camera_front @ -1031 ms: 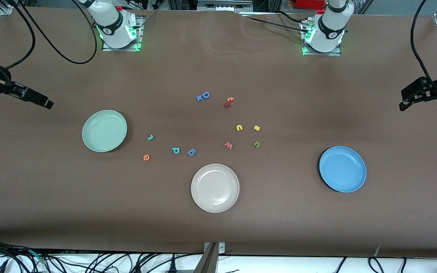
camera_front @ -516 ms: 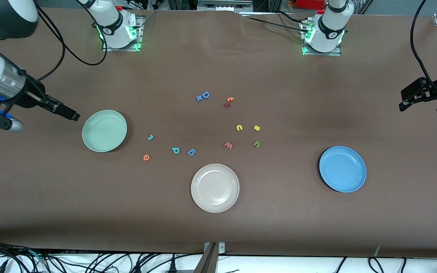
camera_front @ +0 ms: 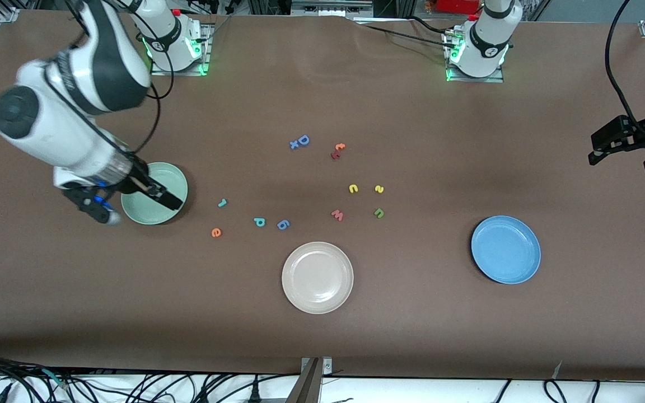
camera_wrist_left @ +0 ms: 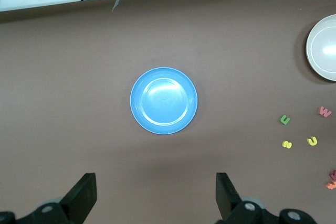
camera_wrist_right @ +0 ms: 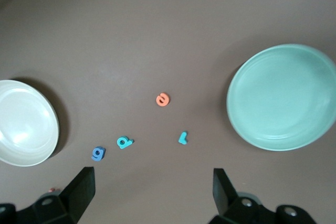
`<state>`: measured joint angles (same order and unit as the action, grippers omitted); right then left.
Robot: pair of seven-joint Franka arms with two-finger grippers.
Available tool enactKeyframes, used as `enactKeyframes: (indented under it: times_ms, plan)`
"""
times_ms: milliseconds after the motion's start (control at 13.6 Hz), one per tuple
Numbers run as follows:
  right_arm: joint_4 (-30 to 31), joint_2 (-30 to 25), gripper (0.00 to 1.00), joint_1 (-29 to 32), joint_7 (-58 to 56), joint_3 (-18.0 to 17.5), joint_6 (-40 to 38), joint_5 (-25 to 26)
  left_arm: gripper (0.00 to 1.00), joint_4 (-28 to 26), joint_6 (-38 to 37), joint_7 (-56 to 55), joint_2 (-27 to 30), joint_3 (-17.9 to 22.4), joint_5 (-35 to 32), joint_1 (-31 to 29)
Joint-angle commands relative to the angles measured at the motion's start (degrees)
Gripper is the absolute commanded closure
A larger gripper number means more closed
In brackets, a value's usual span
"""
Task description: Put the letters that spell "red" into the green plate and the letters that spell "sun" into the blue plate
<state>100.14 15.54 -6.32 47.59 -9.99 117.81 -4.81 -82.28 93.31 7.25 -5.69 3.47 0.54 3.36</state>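
**Right arm over the green plate, letters all on the table**

The right gripper [camera_front: 157, 196] hangs over the green plate [camera_front: 146, 215] with its fingers spread wide and nothing between them. On a clock face laid over the front view, the "red" letters lie at about three to four o'clock from it: the teal "r" [camera_front: 221, 202] closest, the orange "e" [camera_front: 216, 232] nearer the front camera, the teal "d" [camera_front: 259, 222] farther toward the table's middle, just beside a blue "g" [camera_front: 283, 224]. This arm looks much the better placed for them.

The left gripper [camera_front: 625, 146] waits, also wide and empty, up at the left arm's end of the table. From the blue plate [camera_front: 505, 249], the yellow "s" [camera_front: 379, 189], yellow "u" [camera_front: 353, 188] and green "n" [camera_front: 379, 212] sit at about ten o'clock, well apart from it.

Green plate, blue plate and the beige plate [camera_front: 317, 277] hold nothing; no letter is sorted yet.
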Motion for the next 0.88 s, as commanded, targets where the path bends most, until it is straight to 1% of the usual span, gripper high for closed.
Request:
enactKeyframes:
  times_ms: [0, 147, 295, 516, 810]
  plan:
    - [2.0, 2.4, 0.01, -3.1, 4.2, 0.3, 6.4, 1.1, 0.0, 1.7, -1.0, 0.7, -0.8, 0.0, -0.2, -0.1]
    - [2.1, 6.1, 0.01, -4.5, 6.9, 0.4, 11.4, 4.0, 0.0, 1.6, -1.0, 0.7, -1.2, 0.0, -0.2, 0.4]
    - [2.3, 8.8, 0.01, -4.8, 7.4, 0.5, 11.7, 7.0, 0.0, 1.4, -1.0, 0.6, -1.5, -0.1, -0.2, 0.6]
    - [4.9, 12.0, 0.01, -4.5, 8.4, 0.8, 13.0, 7.4, 0.0, 1.2, -1.0, 0.7, -3.3, -0.3, -0.2, 1.6]
    - [6.1, 15.4, 0.01, -4.9, 14.7, 0.7, 13.5, 7.4, 0.0, 1.4, -0.9, 0.2, -5.6, -0.3, 0.0, 5.2]
